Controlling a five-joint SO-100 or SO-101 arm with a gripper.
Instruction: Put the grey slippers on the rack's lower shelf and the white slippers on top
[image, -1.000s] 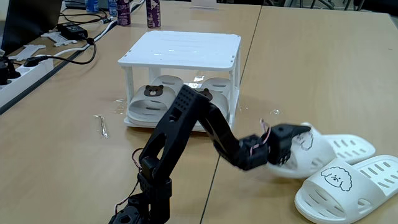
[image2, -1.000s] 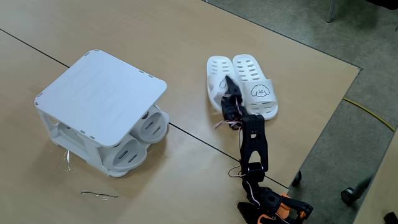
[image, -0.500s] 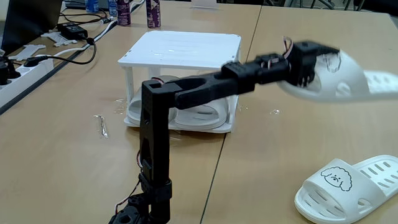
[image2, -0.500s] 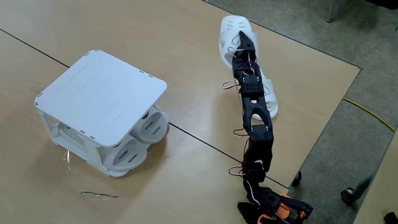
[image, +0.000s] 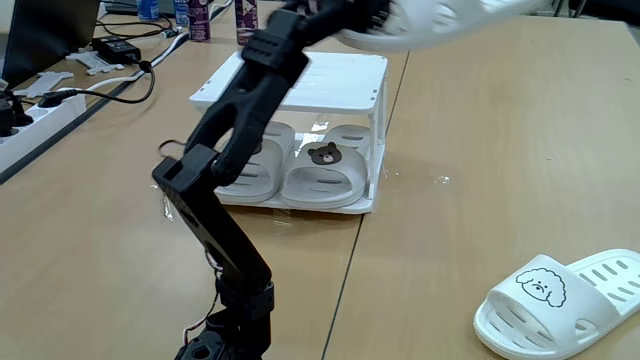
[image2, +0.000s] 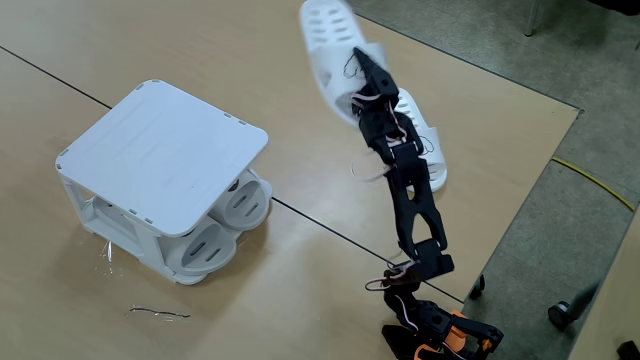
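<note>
The tool (image2: 357, 88) grips one white plastic dog-face slide (image2: 328, 40) by its strap, raised well above the wooden surface (image2: 300, 260). A loose strap hold may let it swing, slip, or miss the white two-tier rack (image2: 160, 150).

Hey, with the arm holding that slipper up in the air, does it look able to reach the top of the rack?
Probably yes: the rack's top lies bare, and the gripper carries the white slipper above the table.
</note>
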